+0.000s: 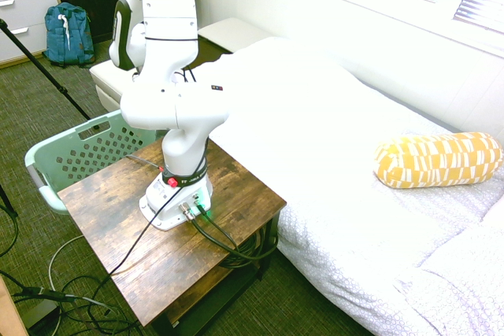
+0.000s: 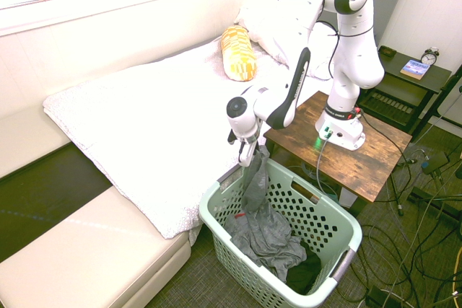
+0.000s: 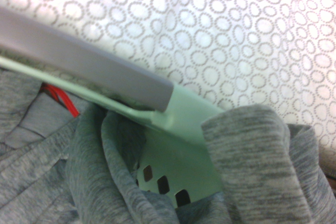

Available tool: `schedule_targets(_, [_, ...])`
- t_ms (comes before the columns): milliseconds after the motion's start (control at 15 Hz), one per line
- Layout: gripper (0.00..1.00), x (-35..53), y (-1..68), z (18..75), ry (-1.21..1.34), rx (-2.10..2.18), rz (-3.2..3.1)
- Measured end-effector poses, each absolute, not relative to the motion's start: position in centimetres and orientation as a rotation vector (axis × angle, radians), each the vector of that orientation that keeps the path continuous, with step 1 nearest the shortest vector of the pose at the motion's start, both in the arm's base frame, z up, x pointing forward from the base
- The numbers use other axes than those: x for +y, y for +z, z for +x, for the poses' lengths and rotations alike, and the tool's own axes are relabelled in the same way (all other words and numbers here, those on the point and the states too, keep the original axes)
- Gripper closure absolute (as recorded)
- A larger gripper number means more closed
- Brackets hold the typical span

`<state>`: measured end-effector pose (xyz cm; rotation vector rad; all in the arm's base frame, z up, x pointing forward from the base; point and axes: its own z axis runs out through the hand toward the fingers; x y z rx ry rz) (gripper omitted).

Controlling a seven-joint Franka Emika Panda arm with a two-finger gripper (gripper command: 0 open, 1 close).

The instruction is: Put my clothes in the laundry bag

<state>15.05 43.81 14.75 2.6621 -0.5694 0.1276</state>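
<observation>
The soft dark grey-blue fabric garment hangs from the white arm's two-finger gripper, whose fingers are closed on its upper end. From there the cloth drops in a narrow strip past the bed-side rim and spreads into a crumpled heap on the floor of the pale mint-green plastic laundry basket with perforated sides and a wide rounded rim. Most of the garment already lies inside; only the pinched top stays above the rim. A darker piece of fabric lies in the basket's corner beside the heap.

In the wrist view the heathered grey cloth fills the lower part, folded against the mint wall of the basket, with a grey handle bar along the rim and a small red strip showing among the folds. Behind the rim is the white bed cover printed with small rings.

The basket stands on the green carpet just beside the bed and next to the brown wooden side table. In the first exterior view part of the basket shows behind the table. On the bed, well apart from the basket, lies a yellow patterned bolster pillow. A blue backpack stands on the floor by a white drawer unit.
</observation>
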Motion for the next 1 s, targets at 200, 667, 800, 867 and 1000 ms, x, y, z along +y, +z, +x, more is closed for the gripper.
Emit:
schedule_targets(200, [1.0,44.4,14.2,13.1,0.129,-0.521,2.676])
schedule_targets(667, [0.0,43.8,11.8,11.5,0.152,-0.434,2.65])
schedule_targets(800, [0.0,43.9,11.6,10.9,0.159,-0.415,2.649])
schedule_targets(867, [0.0,43.9,11.6,10.9,0.161,-0.417,2.648])
schedule_targets(1000, [0.0,44.1,11.7,11.0,0.16,-0.422,2.652])
